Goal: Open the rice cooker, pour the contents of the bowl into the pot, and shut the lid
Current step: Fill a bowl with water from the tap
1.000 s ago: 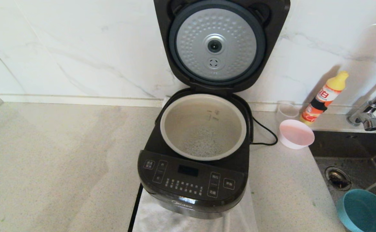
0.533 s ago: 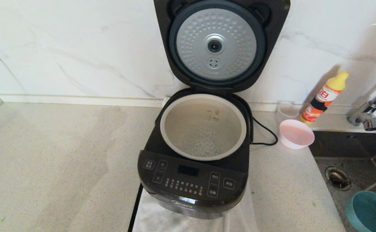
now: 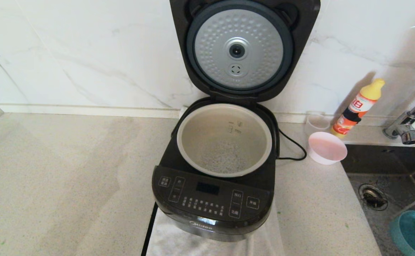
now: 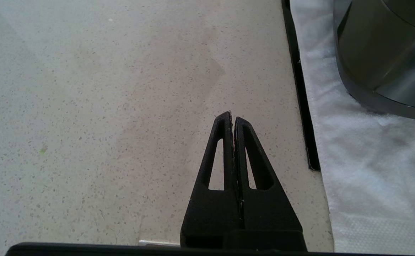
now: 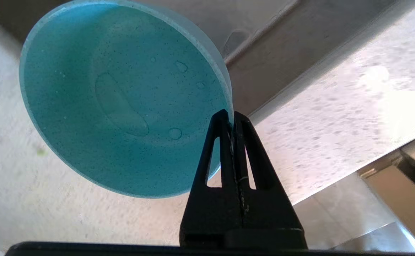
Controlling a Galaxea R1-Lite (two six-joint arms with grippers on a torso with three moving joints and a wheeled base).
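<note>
**A:** Since the lid (image 3: 241, 46) is already standing straight up with its silver dimpled disc facing out, I'd say opening is done. The rice cooker (image 3: 214, 170) sits mid-table (image 3: 69, 185) on a white cloth (image 3: 179, 238), and the pot (image 3: 224, 140) has a layer of what looks like wet rice at the bottom. So the pour looks finished too?

**B:** That's my read. The blue bowl (image 5: 122, 96) shows only droplets and a thin film of water inside, nothing else. The right claw (image 5: 231, 119) is clamped on its rim, fingers pinched together with the edge between them. In the head view the blue bowl sits at the bottom right corner, over the sink (image 3: 381, 185), well clear of the cooker.

**A:** And the left claw (image 4: 232, 119)?

**B:** Fingers pressed together, holding nothing, parked over bare table just beside the cloth.

**A:** So next is ditching the bowl, then the lid?

**B:** Probably. Set it down somewhere flat, let go, then reach the top edge of the lid and push it forward and down until it latches. It's tall and close to the wall, so the approach needs care.
</note>
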